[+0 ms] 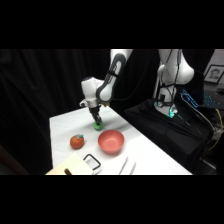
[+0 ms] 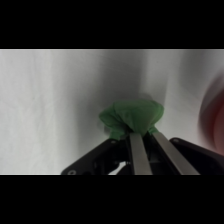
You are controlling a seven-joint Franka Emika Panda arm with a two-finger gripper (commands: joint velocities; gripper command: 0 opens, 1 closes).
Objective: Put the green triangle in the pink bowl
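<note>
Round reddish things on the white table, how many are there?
2. The reddish-pink round bowl sits mid-table, just in front of the small green block under the gripper. The smaller red-orange round fruit lies to its left in the side view.

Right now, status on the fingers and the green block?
Gripper down at green triangle, fingers close together against it. Triangle on table, not lifted. Pink bowl beside it, path clear.

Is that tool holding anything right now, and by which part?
The tool pinches the green triangle at its near edge, close to the white table.
</note>
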